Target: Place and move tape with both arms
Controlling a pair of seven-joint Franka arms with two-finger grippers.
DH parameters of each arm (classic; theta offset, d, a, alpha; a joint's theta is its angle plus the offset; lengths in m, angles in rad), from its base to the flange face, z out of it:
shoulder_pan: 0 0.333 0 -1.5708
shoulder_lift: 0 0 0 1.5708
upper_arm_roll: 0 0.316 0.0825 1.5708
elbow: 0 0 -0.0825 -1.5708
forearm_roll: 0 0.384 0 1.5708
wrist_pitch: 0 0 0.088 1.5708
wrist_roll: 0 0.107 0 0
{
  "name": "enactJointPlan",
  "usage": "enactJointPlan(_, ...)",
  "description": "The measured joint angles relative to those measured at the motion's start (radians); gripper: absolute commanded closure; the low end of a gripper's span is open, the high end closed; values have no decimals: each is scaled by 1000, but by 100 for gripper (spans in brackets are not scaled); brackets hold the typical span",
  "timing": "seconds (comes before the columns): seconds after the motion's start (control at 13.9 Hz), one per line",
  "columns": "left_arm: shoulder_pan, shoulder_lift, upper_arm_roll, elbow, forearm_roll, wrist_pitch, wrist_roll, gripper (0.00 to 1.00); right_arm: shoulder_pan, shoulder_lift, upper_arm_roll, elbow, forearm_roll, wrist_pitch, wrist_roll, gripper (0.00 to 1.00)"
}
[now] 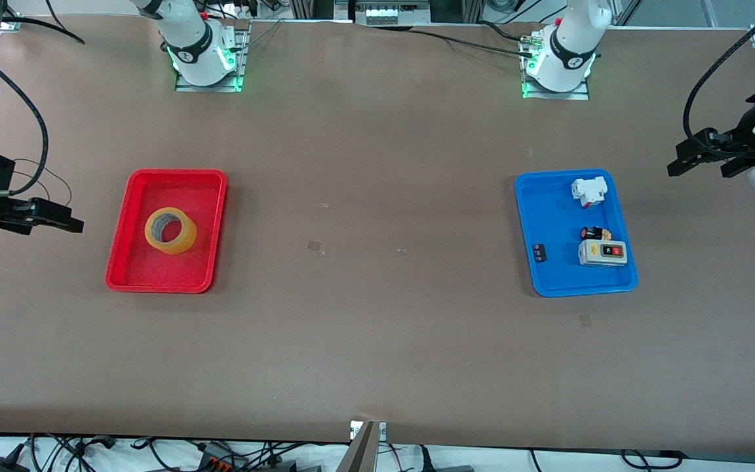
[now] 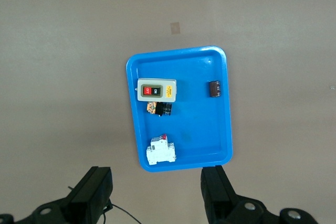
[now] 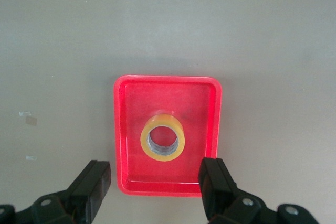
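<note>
The tape (image 1: 170, 231), a yellow-tan ring, lies flat in the middle of a red tray (image 1: 130, 196) toward the right arm's end of the table. My right gripper (image 1: 58, 219) is open and empty, held in the air over the table's end beside the red tray. In the right wrist view the tape (image 3: 163, 139) and the red tray (image 3: 123, 129) lie below the open right gripper (image 3: 156, 192). My left gripper (image 1: 697, 165) is open and empty, in the air over the left arm's end of the table. It also shows open in the left wrist view (image 2: 156, 195).
A blue tray (image 1: 551, 216) toward the left arm's end holds a grey switch box (image 1: 603, 252), a small white block (image 1: 588, 191), a small black-and-red part (image 1: 595, 233) and a little black piece (image 1: 539, 252). The blue tray (image 2: 194, 77) also shows in the left wrist view.
</note>
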Motion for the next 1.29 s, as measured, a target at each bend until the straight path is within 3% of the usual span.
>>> enactJointPlan(0.29,0,0,0,0,0,0,0,0,-9,-30,-7,-44,-1,130,-3,0)
enactJointPlan(0.5,0,0,0,0,0,0,-1,0,-8,-69,-7,-99,-20,147,-5,0)
enactJointPlan(0.93,0,0,0,0,0,0,-1,0,-6,-294,-6,-429,-23,230,-6,0)
enactJointPlan(1.29,0,0,0,0,0,0,-1,0,-6,-329,-6,-465,-23,228,-7,0)
